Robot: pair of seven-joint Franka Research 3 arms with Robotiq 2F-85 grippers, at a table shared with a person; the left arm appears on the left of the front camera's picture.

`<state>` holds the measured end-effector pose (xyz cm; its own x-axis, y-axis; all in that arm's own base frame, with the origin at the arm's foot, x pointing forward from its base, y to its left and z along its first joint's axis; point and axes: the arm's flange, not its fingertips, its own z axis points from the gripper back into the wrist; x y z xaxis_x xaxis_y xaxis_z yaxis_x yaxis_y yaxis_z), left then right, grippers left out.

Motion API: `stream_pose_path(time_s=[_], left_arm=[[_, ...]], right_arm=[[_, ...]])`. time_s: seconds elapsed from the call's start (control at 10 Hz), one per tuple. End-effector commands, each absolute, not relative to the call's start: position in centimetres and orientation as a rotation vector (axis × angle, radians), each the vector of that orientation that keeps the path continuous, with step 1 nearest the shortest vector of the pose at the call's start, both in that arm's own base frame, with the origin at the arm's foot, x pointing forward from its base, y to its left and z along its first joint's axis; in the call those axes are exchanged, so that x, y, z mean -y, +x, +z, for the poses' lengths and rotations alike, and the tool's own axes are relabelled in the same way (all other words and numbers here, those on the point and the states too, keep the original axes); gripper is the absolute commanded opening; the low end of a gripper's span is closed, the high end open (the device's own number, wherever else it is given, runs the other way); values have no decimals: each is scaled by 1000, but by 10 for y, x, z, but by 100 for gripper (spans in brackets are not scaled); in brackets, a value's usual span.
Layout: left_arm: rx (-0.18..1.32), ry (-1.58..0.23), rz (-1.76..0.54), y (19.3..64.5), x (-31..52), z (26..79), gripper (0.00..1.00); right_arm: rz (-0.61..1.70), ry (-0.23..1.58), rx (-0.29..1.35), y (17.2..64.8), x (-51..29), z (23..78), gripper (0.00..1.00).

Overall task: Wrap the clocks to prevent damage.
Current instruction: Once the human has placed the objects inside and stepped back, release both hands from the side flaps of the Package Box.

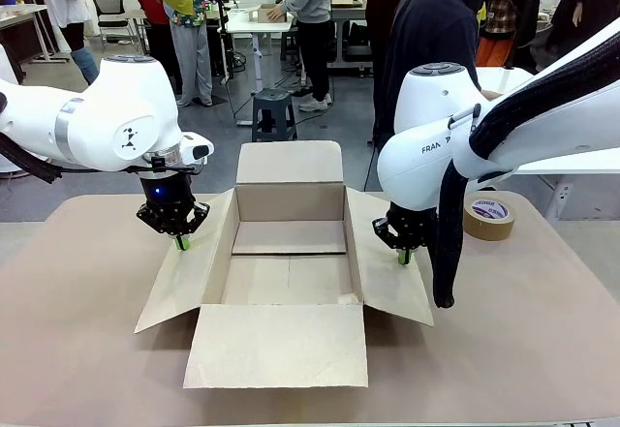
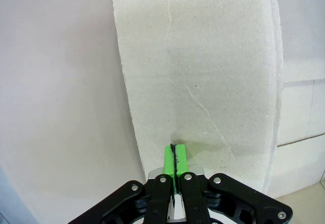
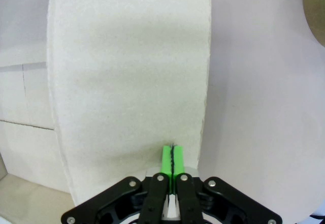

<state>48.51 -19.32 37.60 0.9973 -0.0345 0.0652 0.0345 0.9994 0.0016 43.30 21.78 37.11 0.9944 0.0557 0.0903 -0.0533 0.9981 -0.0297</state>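
Note:
An open cardboard box (image 1: 291, 202) stands mid-table with its four flaps spread outward and nothing inside. My left gripper (image 1: 181, 243) is shut, its green tips pointing down at the outer part of the left flap (image 1: 189, 282). In the left wrist view the closed left gripper (image 2: 174, 153) sits right at that flap (image 2: 203, 71), touching it or just above. My right gripper (image 1: 404, 256) is shut the same way over the right flap (image 1: 387, 277). The right wrist view has the right gripper (image 3: 172, 155) against the flap (image 3: 132, 71). The clocks are out of view.
A roll of brown tape (image 1: 489, 216) lies on the table right of the box, its edge also in the right wrist view (image 3: 315, 5). A person in dark clothes (image 1: 426, 49) stands at the far side. The brown tabletop (image 1: 77, 330) has free room left and front.

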Motion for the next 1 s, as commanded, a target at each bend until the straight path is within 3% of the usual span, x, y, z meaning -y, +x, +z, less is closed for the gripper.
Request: stream_pose_path(time_s=[0.0, 0.9], left_arm=[[65, 11, -42, 484, 193, 375, 0], [65, 11, -42, 484, 193, 375, 0]], right_arm=[[55, -27, 91, 433, -218, 371, 1], [55, -27, 91, 433, -218, 371, 1]])
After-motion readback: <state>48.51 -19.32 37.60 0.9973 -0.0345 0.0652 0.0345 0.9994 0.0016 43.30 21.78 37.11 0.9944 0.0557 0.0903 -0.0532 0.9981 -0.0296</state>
